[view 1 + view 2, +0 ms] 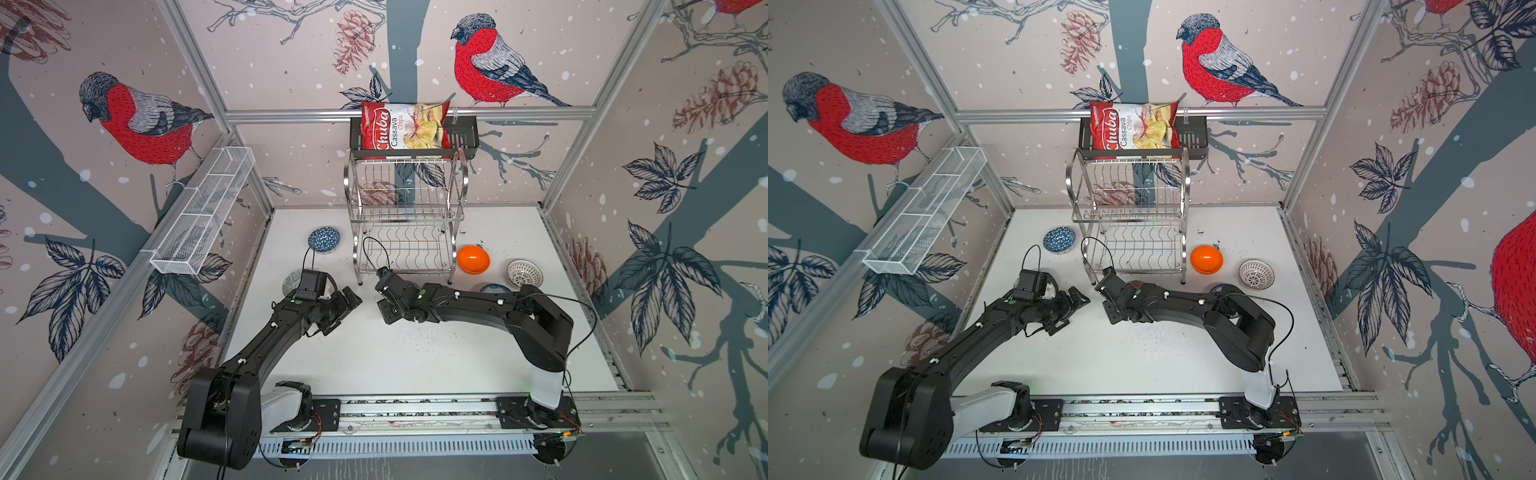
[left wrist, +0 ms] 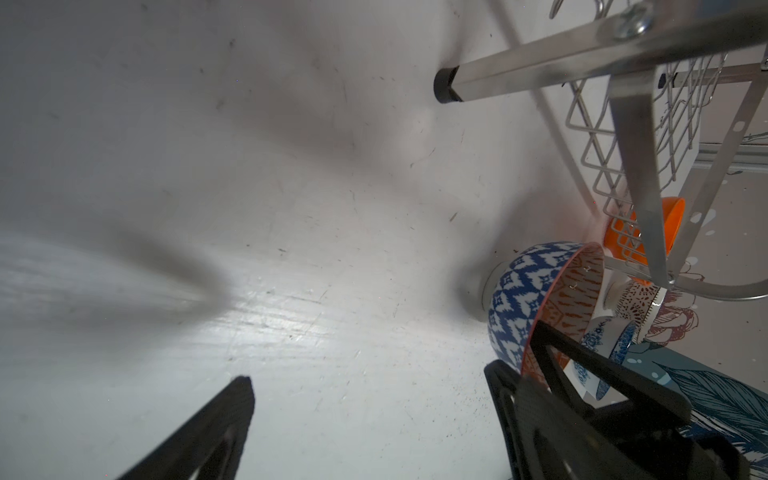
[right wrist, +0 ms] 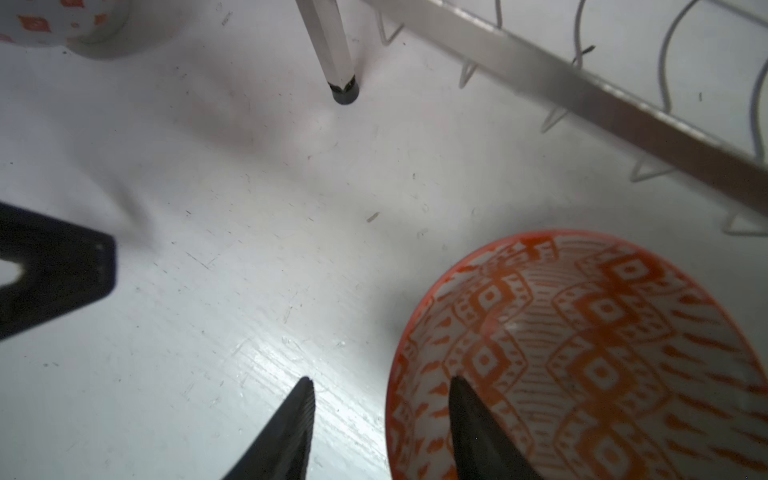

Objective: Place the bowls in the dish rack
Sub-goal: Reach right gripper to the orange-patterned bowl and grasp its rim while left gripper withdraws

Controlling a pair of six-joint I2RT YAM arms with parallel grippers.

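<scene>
Tabletop (image 1: 415, 365): white, scuffed, speckled with dark crumbs.

Dish rack (image 1: 405, 216): two-tier steel wire. It stands upright at the far middle of the tabletop, below a black shelf (image 1: 463, 137) that carries a chips bag (image 1: 399, 126).

White mesh basket (image 1: 203, 212): fixed to the left wall rail.

Left gripper (image 1: 343, 313): hovers in front of the rack's near-left leg, fingers spread wide and holding nothing.

Right gripper (image 3: 380, 380): faces the left gripper, low over the orange-red patterned bowl (image 3: 602, 353), which sits just in front of the rack's lower tier. The fingers are partly apart astride the rim, one inside and one outside. Bare tabletop shows between the outer finger and the bowl wall, so the bowl is not clamped.

Other bowls, all on the tabletop:
- Plain orange bowl (image 1: 473, 259), just beside the rack's near-right leg.
- White latticed bowl (image 1: 525, 274), further right.
- Blue bowl (image 1: 494, 287), partly hidden behind the right arm.
- Blue geometric bowl (image 1: 324, 240), left of the rack.
- Grey-green bowl (image 1: 291, 282), mostly hidden behind the left wrist.
</scene>
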